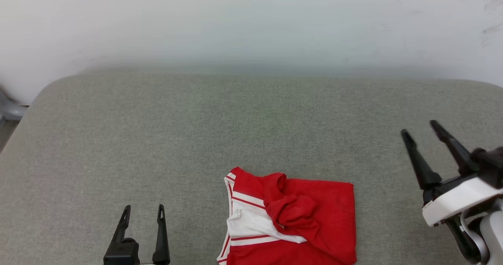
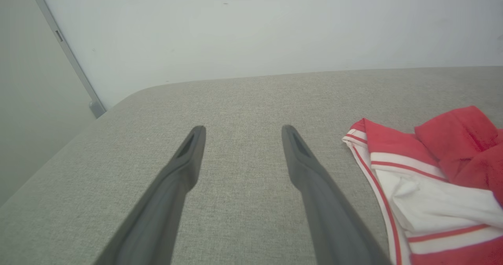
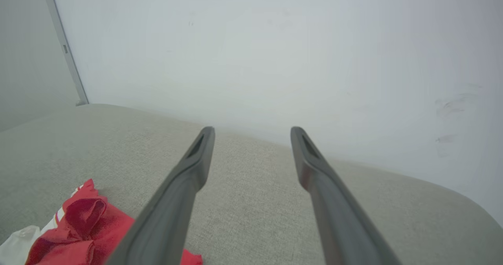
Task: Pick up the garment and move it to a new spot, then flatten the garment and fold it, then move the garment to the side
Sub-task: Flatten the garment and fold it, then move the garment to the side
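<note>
Left gripper [image 1: 144, 208]: fingers spread, nothing between them. They sit at the near edge of the worktop [image 1: 196, 131], lower left in the head view, tips pointing toward the far wall [image 1: 251, 21].

Right gripper [image 1: 419, 128]: fingers spread, nothing between them. They are far to the right and tilted toward the upper left of the head view. In the right wrist view they aim at the worktop's far edge and the wall.

Garment [image 1: 298, 218]: lies on the worktop at the near edge, about centre, between the two grippers and touching neither.
- It is folded to a rough rectangle, and its near part runs off the bottom of the head view.
- It is red, with a white panel and red-striped white trim on its left side.
- A bunched red lump sits on top, near the middle.

Edges and room:
- The worktop is covered in grey cloth, with rounded far corners on the left and right.
- Bare cloth runs from the garment back to the wall.
- There is bare cloth on both sides of the garment, out to each gripper.

Views:
- The left wrist view shows the garment's striped white edge close beside that gripper's right-hand finger, with a gap of cloth between.
- The right wrist view shows the lump at lower left, partly behind the left-hand finger.
- The right wrist view also shows dark scuffs [image 3: 452, 104] on the wall.
- Both wrist views show a grey strip [image 2: 67, 53] running up the wall.
</note>
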Controlling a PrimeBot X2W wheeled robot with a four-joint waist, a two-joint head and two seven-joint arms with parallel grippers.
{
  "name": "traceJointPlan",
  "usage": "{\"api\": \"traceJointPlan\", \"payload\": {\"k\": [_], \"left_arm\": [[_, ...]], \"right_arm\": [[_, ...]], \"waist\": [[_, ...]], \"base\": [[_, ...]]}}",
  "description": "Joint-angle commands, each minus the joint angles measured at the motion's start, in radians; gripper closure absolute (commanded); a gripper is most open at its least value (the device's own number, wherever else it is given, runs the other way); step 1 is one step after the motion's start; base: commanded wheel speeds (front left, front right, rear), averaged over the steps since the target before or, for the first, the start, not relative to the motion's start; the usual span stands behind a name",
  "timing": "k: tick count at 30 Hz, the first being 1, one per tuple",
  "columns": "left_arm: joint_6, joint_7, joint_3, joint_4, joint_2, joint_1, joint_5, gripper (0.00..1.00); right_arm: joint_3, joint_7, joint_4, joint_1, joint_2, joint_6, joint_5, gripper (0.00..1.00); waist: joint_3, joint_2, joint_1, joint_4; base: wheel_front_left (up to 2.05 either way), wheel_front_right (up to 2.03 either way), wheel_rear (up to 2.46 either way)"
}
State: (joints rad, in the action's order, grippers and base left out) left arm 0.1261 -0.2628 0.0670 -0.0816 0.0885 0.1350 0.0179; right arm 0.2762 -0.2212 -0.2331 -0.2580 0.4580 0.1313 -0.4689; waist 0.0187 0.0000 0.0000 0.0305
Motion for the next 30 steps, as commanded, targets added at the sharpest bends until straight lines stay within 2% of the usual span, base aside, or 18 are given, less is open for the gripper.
{"api": "traceJointPlan", "payload": {"k": [1,6,7,12,18,23,30], "left_arm": [[0.000,-0.002,-0.002,0.004,0.006,0.010,0.000,0.00],[-0.004,-0.002,-0.005,0.005,0.008,0.021,-0.001,0.00],[-0.004,-0.002,-0.005,0.005,0.008,0.021,-0.001,0.00],[-0.003,-0.002,-0.003,0.010,0.009,0.023,-0.006,0.00],[0.000,-0.002,0.001,0.016,0.007,0.031,-0.005,0.00],[0.004,-0.002,0.001,0.021,0.008,0.039,-0.006,0.00],[0.003,-0.002,0.004,0.023,0.011,0.042,-0.006,0.00]], "right_arm": [[-0.050,-0.013,0.016,0.040,-0.043,-0.001,0.031,0.00],[-0.190,-0.034,0.103,0.165,-0.153,-0.001,0.183,0.00],[-0.190,-0.034,0.103,0.165,-0.153,-0.001,0.183,0.00],[-0.267,-0.038,0.182,0.271,-0.239,-0.001,0.248,0.00],[-0.309,-0.040,0.253,0.376,-0.320,-0.001,0.300,0.00],[-0.324,-0.041,0.274,0.427,-0.360,-0.001,0.316,0.00],[-0.324,-0.042,0.265,0.439,-0.373,-0.001,0.323,0.00]], "waist": [[-0.010,0.0000,0.0000,-0.012],[-0.022,0.0000,0.0000,-0.026],[-0.022,0.0000,0.0000,-0.026],[-0.029,0.0000,0.0000,-0.033],[-0.035,0.0000,0.0000,-0.036],[-0.034,0.0000,0.0000,-0.039],[-0.031,0.0000,0.0000,-0.040]], "base": [[0.00,0.00,0.00],[0.00,0.00,0.00],[0.00,0.00,0.00],[0.00,0.00,0.00],[0.00,0.00,0.00],[0.00,0.00,0.00],[0.00,0.00,0.00]]}}
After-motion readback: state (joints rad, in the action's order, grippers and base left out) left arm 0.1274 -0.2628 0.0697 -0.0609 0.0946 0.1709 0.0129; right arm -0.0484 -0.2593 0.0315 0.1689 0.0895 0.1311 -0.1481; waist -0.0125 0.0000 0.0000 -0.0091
